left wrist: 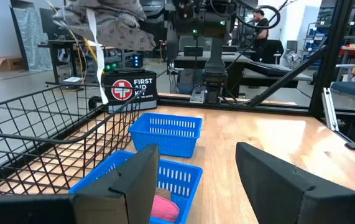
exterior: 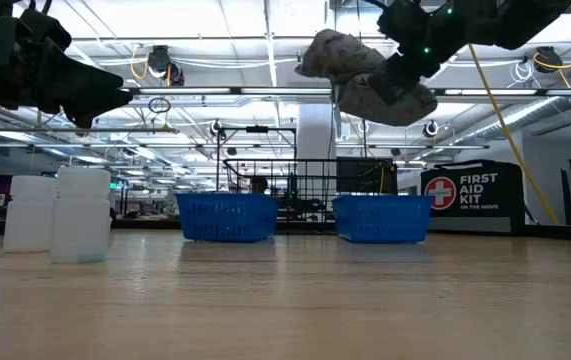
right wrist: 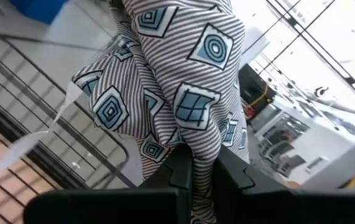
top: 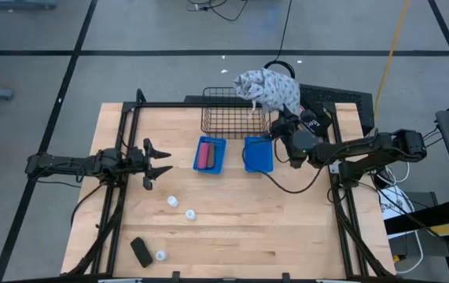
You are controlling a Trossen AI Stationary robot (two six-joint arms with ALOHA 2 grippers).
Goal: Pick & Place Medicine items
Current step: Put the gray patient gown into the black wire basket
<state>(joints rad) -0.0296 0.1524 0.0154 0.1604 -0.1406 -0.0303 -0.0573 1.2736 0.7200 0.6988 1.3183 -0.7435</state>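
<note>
The right tool (top: 281,118) is pinching the patterned cloth (top: 267,89) and holding it in the air over the wire basket (top: 234,114) at the far edge of the surface (top: 287,228). Probably the cloth is going into this basket, to keep it apart from the medicine. In the right wrist view the fabric is pressed between the two dark fingers (right wrist: 183,168) and is covering only the middle of the view.

The left tool (top: 155,163) is waiting with its fingers spread near the left edge, holding nothing.

Three small white bottles (top: 172,201) are standing towards the near left corner of the surface, and a black piece (top: 140,251) is lying just beside the nearest one. A pink piece (top: 206,153) is lying in the left blue tray (top: 218,159), perhaps already sorted. Something brown may be next to it, but I cannot tell. The right blue tray (top: 257,154) is looking empty from above. The first aid pouch (exterior: 471,192) is half hidden under the right arm.
</note>
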